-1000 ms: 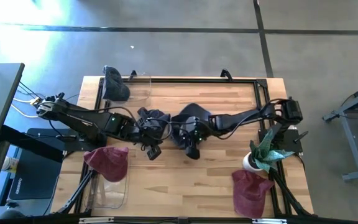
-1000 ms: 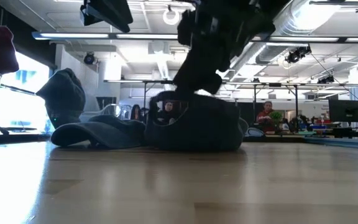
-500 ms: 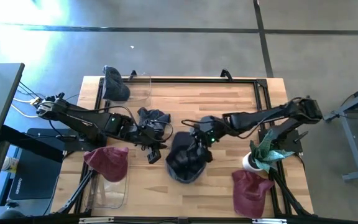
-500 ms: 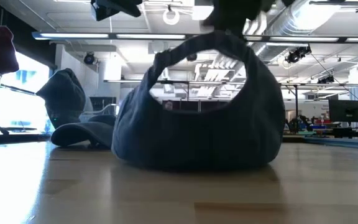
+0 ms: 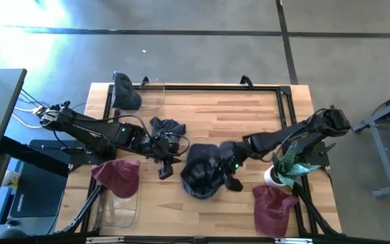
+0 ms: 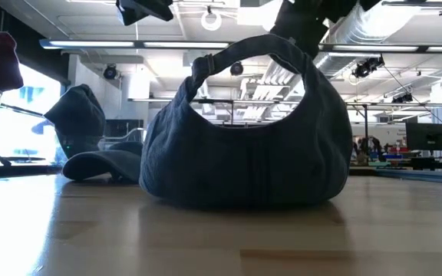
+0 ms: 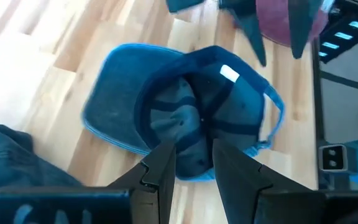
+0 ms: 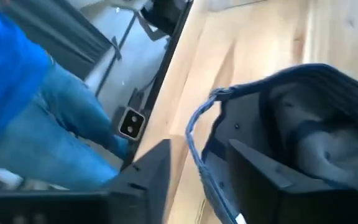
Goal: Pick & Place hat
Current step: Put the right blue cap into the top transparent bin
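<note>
A dark blue hat (image 5: 200, 171) lies upside down on the wooden table, resting on its crown (image 6: 244, 153), opening up. Its back strap (image 6: 244, 47) arches above it. My right gripper (image 5: 233, 179) is just right of the hat and open. In the right wrist view its fingers (image 8: 197, 149) stand either side of the strap (image 8: 194, 127) without visibly touching it. My left gripper (image 5: 164, 168) hovers left of the hat, open, and looks down into it (image 7: 185, 118).
A second dark hat (image 5: 168, 129) lies crumpled behind the left gripper. A third sits on a clear stand (image 5: 126, 91) at the far left corner. Maroon hats lie near left (image 5: 117, 177) and near right (image 5: 273, 207). A potted plant (image 5: 286, 169) stands beside the right arm.
My right gripper has carried the blue hat from the table's middle toward the near edge and set it down on its crown, opening up. The gripper has then shifted toward the table's right, off the hat's rim. The hat has stayed put over the last half second.
</note>
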